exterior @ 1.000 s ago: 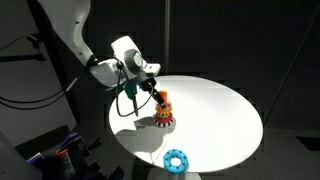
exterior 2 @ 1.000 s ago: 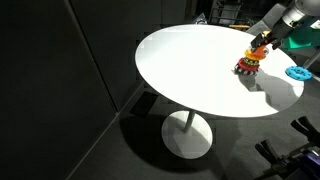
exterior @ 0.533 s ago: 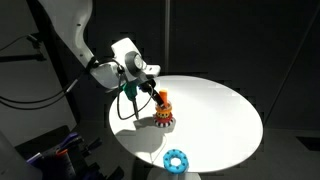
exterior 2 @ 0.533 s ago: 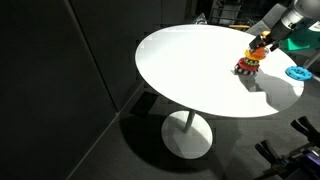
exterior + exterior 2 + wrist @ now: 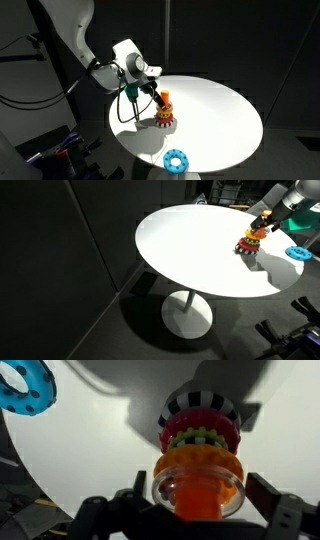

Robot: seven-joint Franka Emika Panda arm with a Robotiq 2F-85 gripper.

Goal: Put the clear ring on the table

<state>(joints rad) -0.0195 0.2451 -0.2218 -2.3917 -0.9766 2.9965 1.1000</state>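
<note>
1. Arm (image 5: 72,25) comes in from above, bent at the elbow.
2. Wrist (image 5: 126,58) tilted downward.
3. Gripper (image 5: 155,92) pointing down; fingers (image 5: 112,512) fully spread in wrist view, grip unclear.

CAM SETUP | an exterior view: I get a raised, mid-range look across the table (image 5: 220,110), arm (image 5: 75,40) upper left | an exterior view: farther off, steeper, pedestal base (image 5: 188,315) lower centre | wrist view: close above stacking toy (image 5: 200,445) | shared by all: toy, blue ring (image 5: 25,385)
</note>
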